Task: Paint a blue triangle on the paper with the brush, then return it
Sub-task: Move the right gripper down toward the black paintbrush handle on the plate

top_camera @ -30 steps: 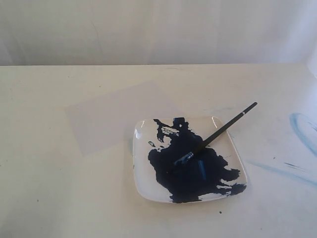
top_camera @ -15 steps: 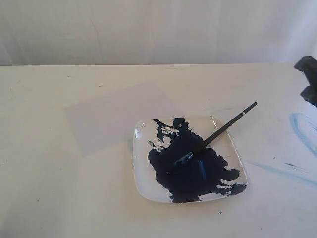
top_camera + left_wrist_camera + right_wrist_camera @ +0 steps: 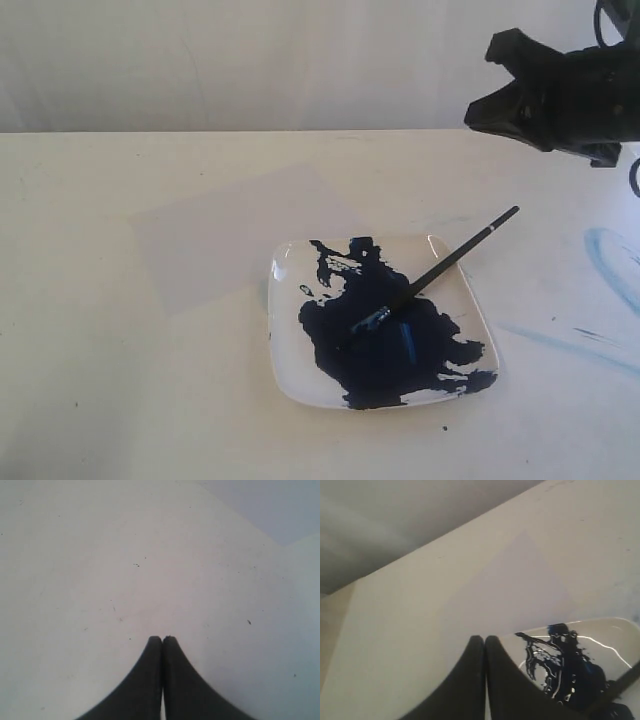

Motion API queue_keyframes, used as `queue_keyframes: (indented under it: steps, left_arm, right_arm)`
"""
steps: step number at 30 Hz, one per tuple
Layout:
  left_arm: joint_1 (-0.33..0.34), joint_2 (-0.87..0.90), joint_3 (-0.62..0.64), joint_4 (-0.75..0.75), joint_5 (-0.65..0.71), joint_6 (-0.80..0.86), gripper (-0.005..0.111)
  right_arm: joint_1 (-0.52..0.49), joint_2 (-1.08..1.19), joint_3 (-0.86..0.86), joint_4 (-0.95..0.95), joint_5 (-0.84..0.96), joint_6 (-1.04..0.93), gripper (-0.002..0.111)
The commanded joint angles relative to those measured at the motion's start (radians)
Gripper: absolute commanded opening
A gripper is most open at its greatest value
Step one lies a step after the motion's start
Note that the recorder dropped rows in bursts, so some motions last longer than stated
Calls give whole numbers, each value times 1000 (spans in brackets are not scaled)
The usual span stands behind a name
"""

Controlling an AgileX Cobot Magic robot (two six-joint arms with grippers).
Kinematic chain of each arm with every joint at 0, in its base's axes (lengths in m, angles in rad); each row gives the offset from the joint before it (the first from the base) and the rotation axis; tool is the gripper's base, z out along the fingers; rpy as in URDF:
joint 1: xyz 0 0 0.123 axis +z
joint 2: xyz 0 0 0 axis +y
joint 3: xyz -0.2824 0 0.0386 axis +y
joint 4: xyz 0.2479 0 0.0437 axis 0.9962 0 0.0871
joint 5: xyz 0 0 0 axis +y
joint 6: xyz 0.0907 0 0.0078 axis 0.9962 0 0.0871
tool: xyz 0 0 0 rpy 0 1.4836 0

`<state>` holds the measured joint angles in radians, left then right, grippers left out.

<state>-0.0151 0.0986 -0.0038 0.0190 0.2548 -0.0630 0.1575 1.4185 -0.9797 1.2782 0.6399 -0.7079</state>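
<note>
My two grippers pressed closed, the brush lying in the plate

My right gripper (image 3: 484, 639) hangs above the bench's far right corner with its fingers together and nothing between them. My left gripper (image 3: 162, 639) is also pinched together, holding nothing, over bare bench. The brush (image 3: 440, 268) lies with its blue-stained tip in the dark blue paint pooled on the white plate (image 3: 285, 370), and its black handle leans across the plate's far right rim, pointing toward the far right corner. The plate sits toward the near edge, a little right of the middle. The paper (image 3: 220, 235) lies flat just beyond the plate's left side, toward the far edge. Pale blue streaks (image 3: 610, 260) mark the bench by its right edge.
</note>
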Motion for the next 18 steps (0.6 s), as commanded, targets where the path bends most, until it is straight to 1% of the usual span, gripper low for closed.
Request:
queue_keyframes:
  steps: [1, 5, 9, 11, 16, 18]
  left_arm:
    - [-8, 4, 4, -3, 1, 0, 0]
    - [-8, 4, 4, -3, 1, 0, 0]
    - [-8, 4, 4, -3, 1, 0, 0]
    - [-8, 4, 4, -3, 1, 0, 0]
    - [-8, 4, 4, -3, 1, 0, 0]
    - [-8, 4, 4, -3, 1, 0, 0]
  right_arm:
    - [-42, 66, 6, 73, 32, -65, 0]
    - [-77, 102, 54, 77, 12, -65, 0]
    - [-106, 119, 132, 99, -47, -65, 0]
    - [-114, 127, 165, 167, -81, -70, 0]
    - [-117, 185, 213, 466, -107, -135, 0]
    - [-117, 219, 213, 466, -103, -160, 0]
